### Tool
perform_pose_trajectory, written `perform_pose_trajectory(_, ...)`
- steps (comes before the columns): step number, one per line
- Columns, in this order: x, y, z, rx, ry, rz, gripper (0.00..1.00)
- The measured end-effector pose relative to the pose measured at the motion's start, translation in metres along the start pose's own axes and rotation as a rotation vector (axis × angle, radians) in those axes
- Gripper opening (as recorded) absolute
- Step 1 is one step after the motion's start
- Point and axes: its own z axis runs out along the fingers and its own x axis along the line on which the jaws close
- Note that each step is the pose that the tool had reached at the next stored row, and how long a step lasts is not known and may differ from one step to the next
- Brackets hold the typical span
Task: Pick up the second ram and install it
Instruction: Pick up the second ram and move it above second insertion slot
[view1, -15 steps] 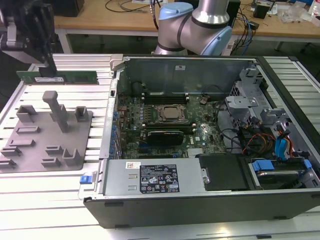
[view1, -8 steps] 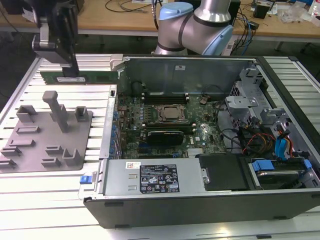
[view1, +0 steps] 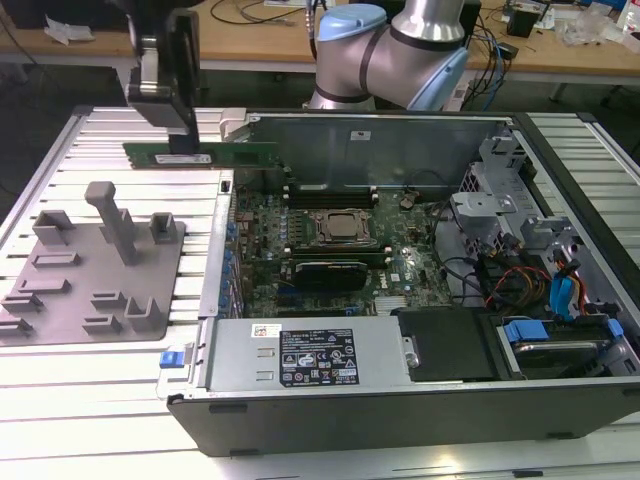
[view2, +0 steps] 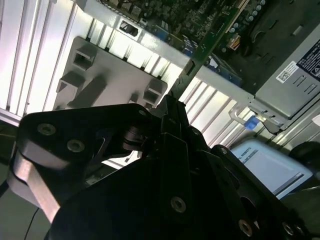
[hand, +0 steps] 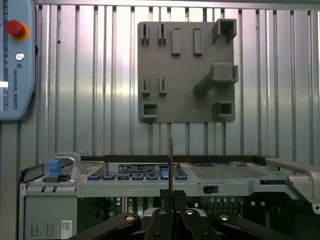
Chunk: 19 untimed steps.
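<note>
The second ram (view1: 215, 153) is a long green stick held level in the air above the slatted table, just outside the open computer case's far corner at the exterior view's left. My gripper (view1: 185, 148) is shut on it from above, near its middle. In the second wrist view the ram (view2: 212, 39) runs out from my gripper (view2: 173, 102) toward the motherboard. Seen in the first wrist view, the ram (hand: 170, 160) is edge-on, a thin line rising from my gripper (hand: 171, 194).
The grey holder plate (view1: 70, 285) with its blocks lies on the slatted table at the exterior view's left. The open computer case (view1: 300, 365) holds the motherboard (view1: 400, 275), cables and drive bays. A teach pendant (hand: 15, 60) lies beside the plate.
</note>
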Motion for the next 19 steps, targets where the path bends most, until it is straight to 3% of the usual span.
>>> perform_pose_trajectory(10, 0.0002, -0.0490, -0.0021, 0.0000, -0.0001, 0.000, 0.09)
perform_pose_trajectory(14, 0.0002, -0.0616, -0.0027, -0.0001, 0.0001, 0.000, 0.09)
perform_pose_trajectory(19, 0.0004, -0.0916, -0.0039, -0.0001, 0.0000, 0.000, 0.09)
